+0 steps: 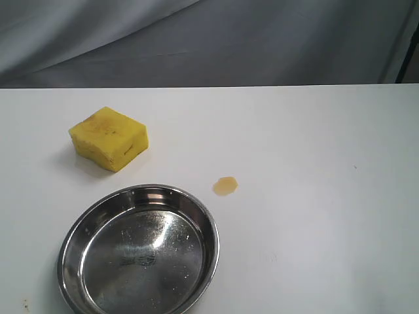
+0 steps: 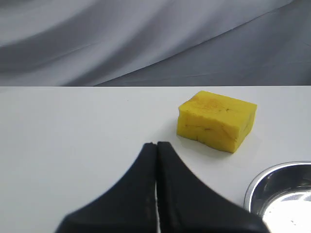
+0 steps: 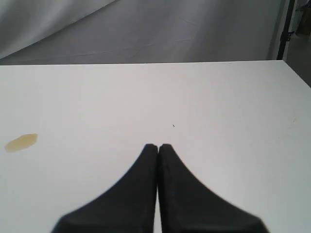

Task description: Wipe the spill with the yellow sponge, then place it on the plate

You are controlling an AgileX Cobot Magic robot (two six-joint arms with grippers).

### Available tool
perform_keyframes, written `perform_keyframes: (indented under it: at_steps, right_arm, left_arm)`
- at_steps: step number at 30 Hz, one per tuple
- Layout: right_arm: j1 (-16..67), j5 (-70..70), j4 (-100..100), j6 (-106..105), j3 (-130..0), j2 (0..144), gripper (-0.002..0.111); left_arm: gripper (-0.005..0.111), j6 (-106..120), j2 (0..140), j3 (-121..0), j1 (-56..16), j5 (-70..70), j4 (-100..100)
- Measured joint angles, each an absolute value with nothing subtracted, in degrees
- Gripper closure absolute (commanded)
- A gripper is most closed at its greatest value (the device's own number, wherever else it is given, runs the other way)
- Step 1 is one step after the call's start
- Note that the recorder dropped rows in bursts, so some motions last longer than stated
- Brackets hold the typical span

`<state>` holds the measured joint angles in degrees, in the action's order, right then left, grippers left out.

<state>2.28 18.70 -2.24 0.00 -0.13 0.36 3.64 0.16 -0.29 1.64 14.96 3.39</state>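
Note:
The yellow sponge lies on the white table at the left, apart from everything; the left wrist view shows the sponge too. The amber spill is a small blot near the middle, right of the steel plate; in the right wrist view the spill sits far to one side. The plate rim shows at the edge of the left wrist view. My left gripper is shut and empty, short of the sponge. My right gripper is shut and empty over bare table. Neither gripper shows in the exterior view.
The white table ends at its far edge against a grey cloth backdrop. A dark stand is at the table's far right corner.

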Motion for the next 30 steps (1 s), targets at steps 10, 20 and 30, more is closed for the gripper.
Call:
perform_keyframes:
  at_steps: [10,20,30]
  right_arm:
    - [2.3,18.7,-2.2,0.0,-0.1,0.4,0.108]
    - [2.3,18.7,-2.2,0.0,-0.1,0.4,0.108]
    - [2.3,18.7,-2.2,0.0,-0.1,0.4,0.108]
  left_arm:
    - [0.107,3.6,0.2,-0.3,1.6,15.0,3.4]
    - [0.107,3.6,0.2,-0.3,1.6,11.9,3.4]
    - [0.107,-2.0,0.2,-0.3,1.6,-9.3,21.6]
